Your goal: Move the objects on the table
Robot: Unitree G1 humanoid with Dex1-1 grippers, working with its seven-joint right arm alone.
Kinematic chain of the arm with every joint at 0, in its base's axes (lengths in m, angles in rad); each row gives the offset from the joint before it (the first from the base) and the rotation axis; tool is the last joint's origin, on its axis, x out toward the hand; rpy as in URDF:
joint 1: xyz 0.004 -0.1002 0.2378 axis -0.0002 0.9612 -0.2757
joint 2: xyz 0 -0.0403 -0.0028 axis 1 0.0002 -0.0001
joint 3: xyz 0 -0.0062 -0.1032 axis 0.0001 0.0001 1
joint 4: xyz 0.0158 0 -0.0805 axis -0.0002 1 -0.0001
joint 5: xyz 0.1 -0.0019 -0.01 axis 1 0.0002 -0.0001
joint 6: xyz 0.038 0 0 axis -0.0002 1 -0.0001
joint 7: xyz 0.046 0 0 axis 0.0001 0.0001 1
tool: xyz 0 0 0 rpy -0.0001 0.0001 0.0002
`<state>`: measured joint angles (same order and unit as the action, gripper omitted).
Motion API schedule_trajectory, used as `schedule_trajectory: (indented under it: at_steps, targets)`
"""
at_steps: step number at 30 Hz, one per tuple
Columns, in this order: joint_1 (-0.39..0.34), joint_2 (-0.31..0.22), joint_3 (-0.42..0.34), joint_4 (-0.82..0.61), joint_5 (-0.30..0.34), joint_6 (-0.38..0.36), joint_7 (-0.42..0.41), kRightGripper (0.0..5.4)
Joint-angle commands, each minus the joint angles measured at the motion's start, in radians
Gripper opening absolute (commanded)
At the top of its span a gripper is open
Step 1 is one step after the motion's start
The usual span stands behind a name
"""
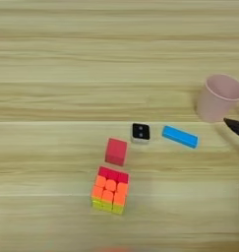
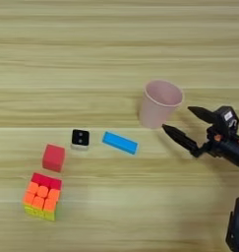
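A pale pink cup (image 2: 160, 104) stands upright on the tan wooden table (image 2: 116, 49), right of centre. Just left of it and slightly nearer lies a flat bright blue bar (image 2: 120, 142), angled a little. My right gripper (image 2: 182, 122) comes in from the right edge. Its two black fingers are spread open, with nothing between them. One fingertip (image 2: 169, 130) points at the cup's base from the right, a short gap away. In the left eye view only that fingertip (image 1: 232, 125) shows, beside the cup (image 1: 218, 97) and the bar (image 1: 180, 136).
A small black-and-white cube (image 2: 80, 139) sits left of the bar. A plain red cube (image 2: 53, 157) lies further left, and a red-orange-yellow puzzle cube (image 2: 42, 196) sits in front of it. A dark part of the robot (image 2: 236, 226) shows at the bottom right corner.
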<state>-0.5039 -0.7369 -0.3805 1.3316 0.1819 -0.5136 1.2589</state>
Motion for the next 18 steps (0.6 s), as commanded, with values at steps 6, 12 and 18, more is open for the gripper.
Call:
schedule_trajectory:
  at_steps: [6, 12, 18]
  targets:
    - [-0.107, 0.030, 0.018, -0.062, -0.005, -0.039, -0.093, 5.38]
    - [-0.132, 0.071, 0.045, -0.069, -0.022, -0.046, -0.131, 5.38]
    - [-0.155, 0.116, 0.073, -0.073, -0.040, -0.054, -0.162, 5.38]
